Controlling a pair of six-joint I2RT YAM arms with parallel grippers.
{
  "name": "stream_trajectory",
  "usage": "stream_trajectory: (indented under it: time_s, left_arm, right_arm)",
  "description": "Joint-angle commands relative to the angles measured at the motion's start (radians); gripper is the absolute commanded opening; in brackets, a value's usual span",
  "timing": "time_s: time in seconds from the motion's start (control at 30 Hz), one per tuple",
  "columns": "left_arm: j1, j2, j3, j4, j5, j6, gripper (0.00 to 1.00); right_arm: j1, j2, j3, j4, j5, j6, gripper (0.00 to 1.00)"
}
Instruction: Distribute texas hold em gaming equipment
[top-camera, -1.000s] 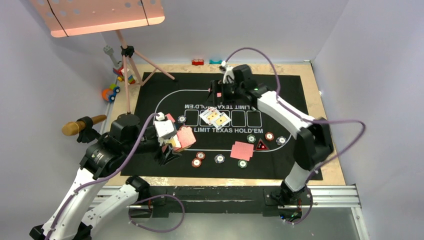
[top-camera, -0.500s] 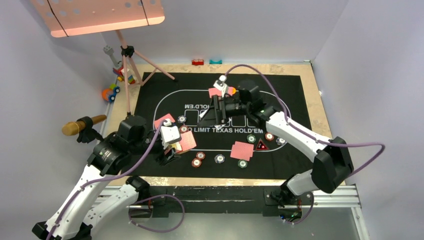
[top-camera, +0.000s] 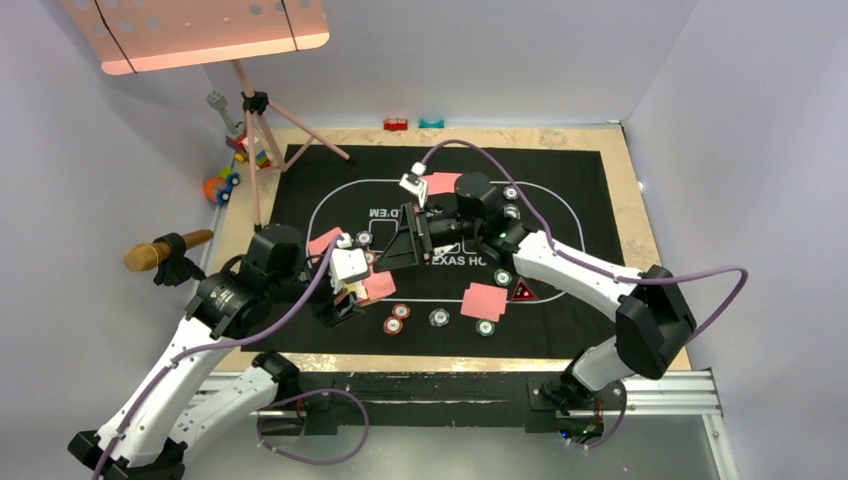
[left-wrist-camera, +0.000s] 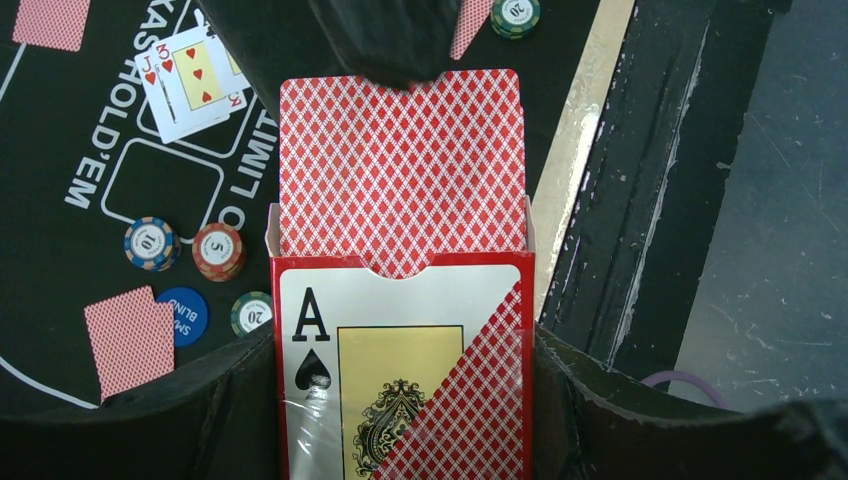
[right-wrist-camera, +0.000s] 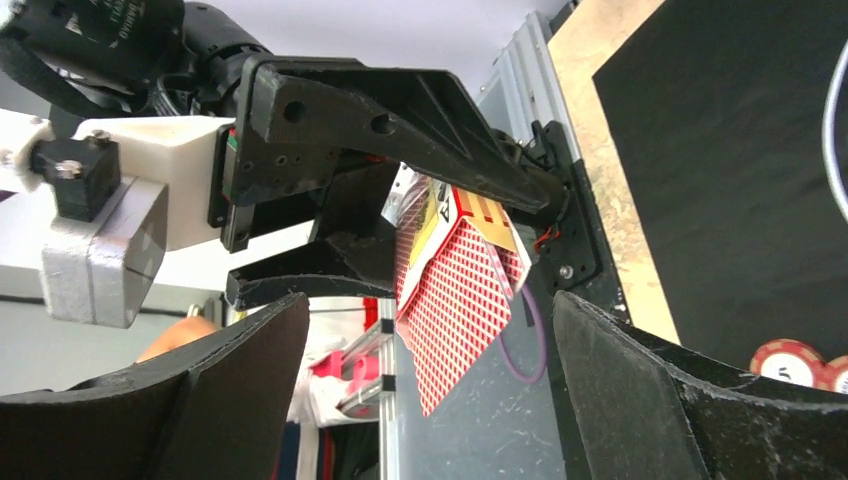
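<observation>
Meanwhile the left tool (left-wrist-camera: 400, 400) is clenched on the card box (left-wrist-camera: 402, 365); the right tool (right-wrist-camera: 420, 330) gapes released beside its cards (left-wrist-camera: 402, 160).

The right gripper (right-wrist-camera: 420, 400) shows its two dark fingers (right-wrist-camera: 150, 420) spread wide along the bottom, nothing between them. Straight ahead, the left gripper (right-wrist-camera: 385, 215) clamps a card box (right-wrist-camera: 455, 270), red diamond-backed cards poking out below it. At lower right, two red-orange chips (right-wrist-camera: 795, 362) sit on the black mat (right-wrist-camera: 740, 170).
</observation>
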Motion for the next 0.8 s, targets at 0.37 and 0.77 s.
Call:
stream_trajectory:
  time_s: [0.37,0.77]
  left_arm:
    - [0.006,-0.004,0.052,0.082,0.008,-0.025,0.00]
    - [0.006,-0.007,0.070,0.095,0.028,-0.064,0.00]
  right_arm:
    - [0.053,0.058,-0.039,0.023,0.075,0.069,0.98]
    - [0.033,0.028,-0.069,-0.005,0.069,0.067,0.85]
